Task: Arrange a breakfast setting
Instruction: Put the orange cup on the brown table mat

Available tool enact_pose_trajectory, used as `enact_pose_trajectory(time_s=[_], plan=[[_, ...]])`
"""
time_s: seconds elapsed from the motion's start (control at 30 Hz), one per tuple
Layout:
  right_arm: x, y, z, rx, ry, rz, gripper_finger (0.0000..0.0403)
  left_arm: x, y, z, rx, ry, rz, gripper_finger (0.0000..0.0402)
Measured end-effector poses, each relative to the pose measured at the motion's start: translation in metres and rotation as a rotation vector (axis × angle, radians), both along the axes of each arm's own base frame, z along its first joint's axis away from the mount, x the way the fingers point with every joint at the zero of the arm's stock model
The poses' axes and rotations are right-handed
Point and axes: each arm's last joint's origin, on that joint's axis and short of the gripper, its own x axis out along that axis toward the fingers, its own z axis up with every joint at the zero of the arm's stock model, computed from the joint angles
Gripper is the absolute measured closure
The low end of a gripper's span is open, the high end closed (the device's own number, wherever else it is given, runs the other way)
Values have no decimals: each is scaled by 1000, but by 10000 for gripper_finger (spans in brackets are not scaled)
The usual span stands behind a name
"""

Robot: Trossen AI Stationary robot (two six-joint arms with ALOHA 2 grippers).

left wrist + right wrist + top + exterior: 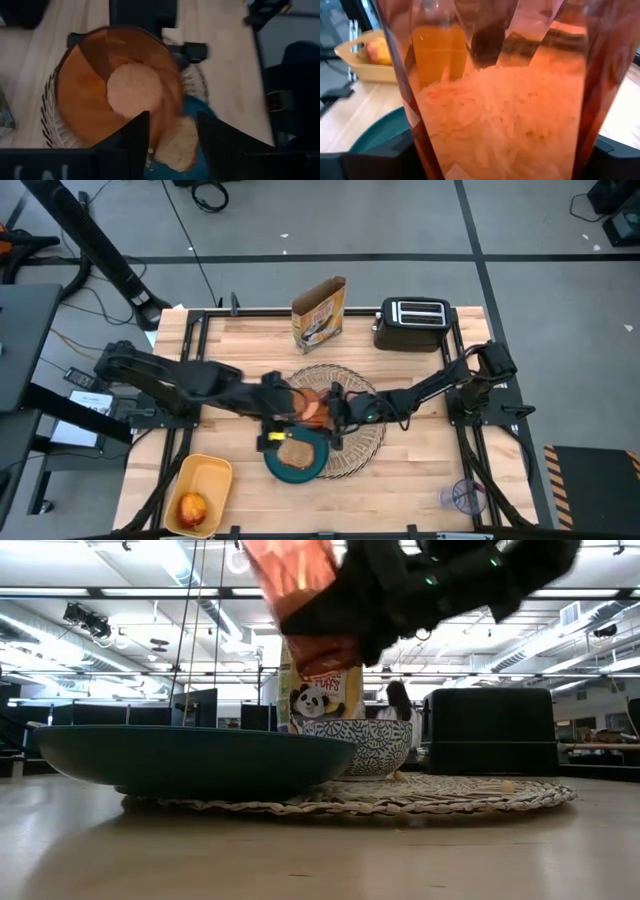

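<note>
The orange translucent cup (312,408) hangs above the round woven placemat (362,430), between both arms. My right gripper (492,162) comes in from the table's right and is shut on the cup (500,100). My left gripper (172,142) hovers above the cup's open mouth (115,85), pointing down; it is open, one finger at the rim, and I cannot tell if it touches. The teal plate (297,465) holding the toast slice (296,455) overlaps the placemat's near left edge. A blue-patterned bowl (365,745) sits on the placemat (450,798). My right gripper holds the cup's body between its two fingers, one on each side. The fingers come nearly level from the table's right. The cup (290,580) is lifted clear above the placemat and bowl, slightly tilted.
A yellow tray (207,475) holding the red apple (192,507) sits at the near left corner. A cereal box (320,310) and a black toaster (412,323) stand along the far edge. Bare wood shows at the near right.
</note>
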Motion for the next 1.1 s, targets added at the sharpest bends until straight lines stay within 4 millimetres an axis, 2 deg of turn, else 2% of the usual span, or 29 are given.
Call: enact_pose_trajectory(time_s=[0.2,0.33,0.5,0.77,0.93,1.1], plan=[[-34,-19,-10,21,-87,-98,72,-47,-11,38,29,-184,2,231],[-58,-42,-8,38,-126,-179,72,-67,-24,52,94,-279,-71,230],[-81,-74,-8,20,-129,-272,72,-71,-39,59,146,-374,-125,230],[-121,-113,-25,-27,-94,-341,72,-68,-43,56,177,-376,-132,230],[-125,-127,-39,-46,-88,-305,72,-62,-41,53,224,-393,-136,230],[-123,-137,-62,-41,-28,-270,72,-59,-37,52,252,-391,-130,230]])
